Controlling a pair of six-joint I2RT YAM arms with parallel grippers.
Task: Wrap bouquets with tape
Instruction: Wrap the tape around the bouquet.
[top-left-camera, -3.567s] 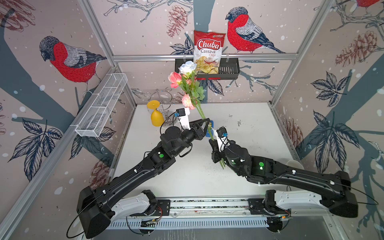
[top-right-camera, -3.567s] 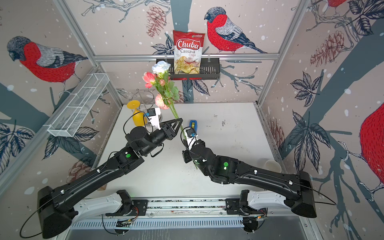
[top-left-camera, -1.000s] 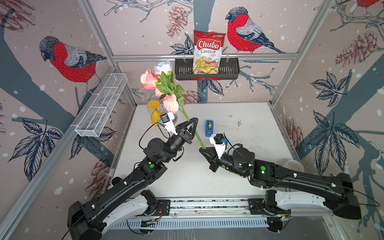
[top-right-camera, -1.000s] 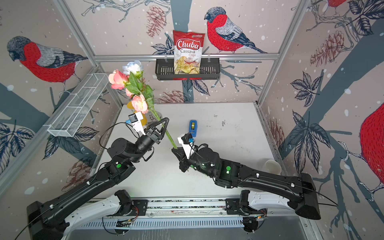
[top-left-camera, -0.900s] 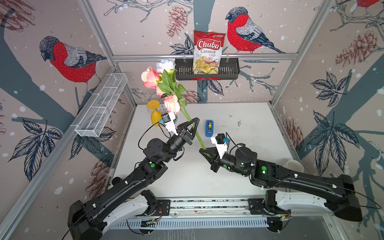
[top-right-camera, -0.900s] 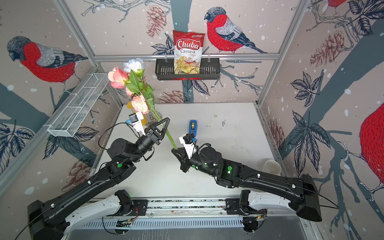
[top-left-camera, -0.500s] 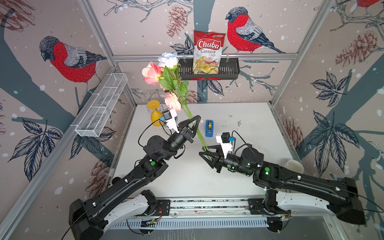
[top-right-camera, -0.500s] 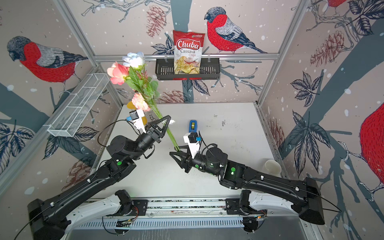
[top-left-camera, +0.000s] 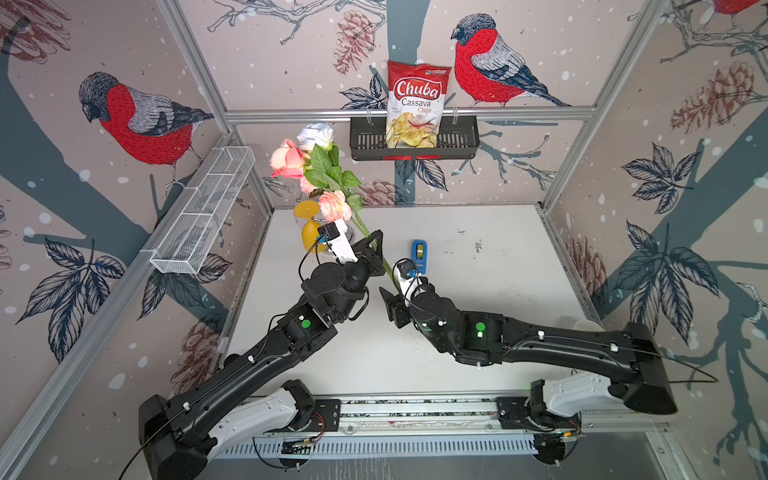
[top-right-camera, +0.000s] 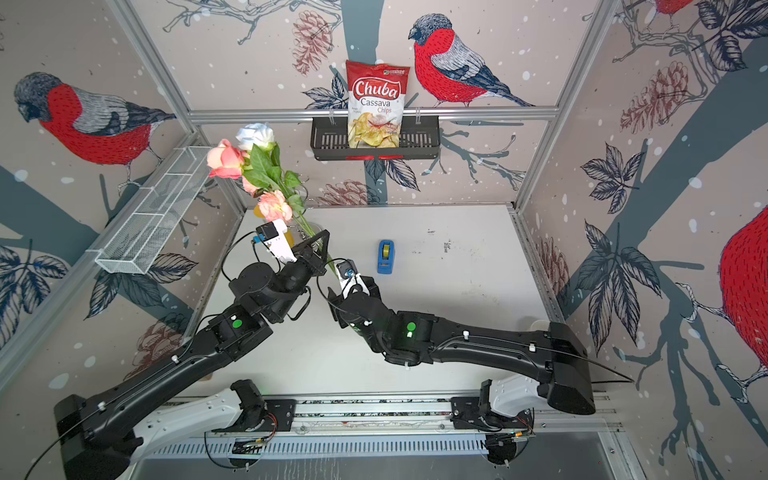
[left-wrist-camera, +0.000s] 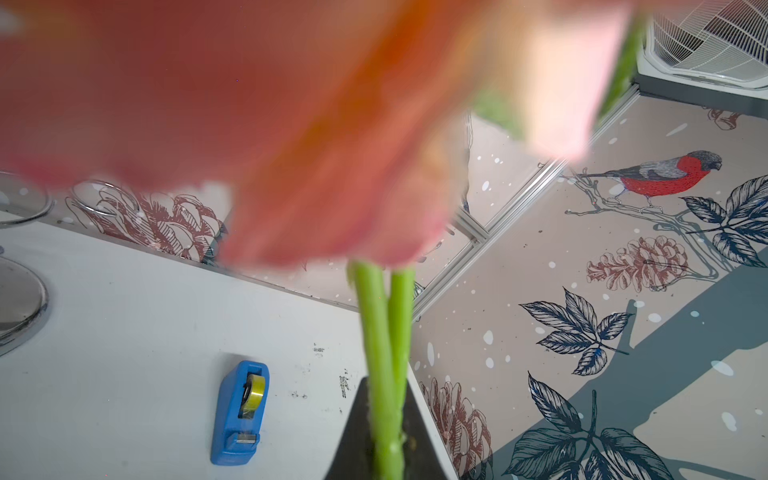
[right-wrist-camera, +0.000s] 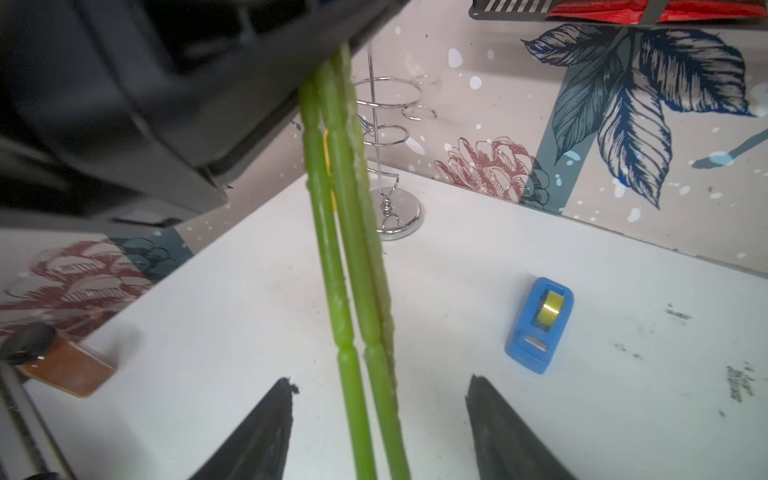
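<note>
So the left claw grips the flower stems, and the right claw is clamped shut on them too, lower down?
Not quite: the right gripper stands open, its jaws apart on either side of the long green stems of the pink-and-white flower bunch, as the right wrist view shows. The left gripper does grip them.

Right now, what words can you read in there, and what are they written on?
"Chuba" on the red chip bag standing in the black wall basket.
"Cassava Chips" on the same bag, below the brand.
Small print at the bag's top corner: too small to read.
Blue tape dispenser: no readable words.
</note>
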